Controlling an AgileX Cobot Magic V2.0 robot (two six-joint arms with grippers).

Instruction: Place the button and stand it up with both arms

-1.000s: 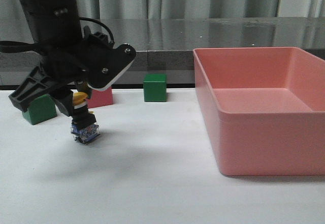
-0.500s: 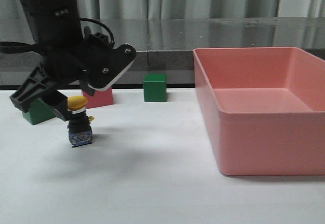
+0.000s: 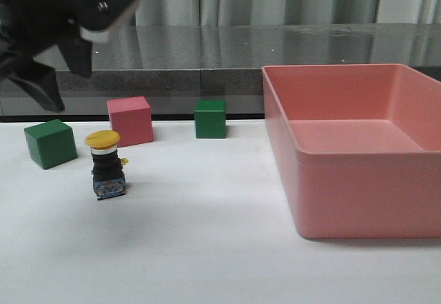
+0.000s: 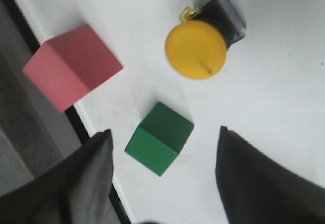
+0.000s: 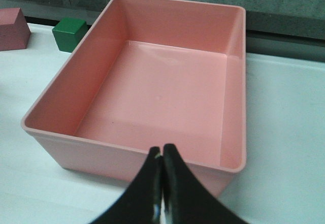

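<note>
While the button [image 3: 105, 165] stands upright lower left, the left pincer [image 3: 52, 56] hangs wide, empty, above it.

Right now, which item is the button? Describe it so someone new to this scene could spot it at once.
Start at the big pink bin on the right of the white table, then look far left to the cluster of cubes. The button stands upright just in front of the pink cube, nearest the camera. It alone is round-topped: a yellow cap on a black body, not a plain block.
</note>
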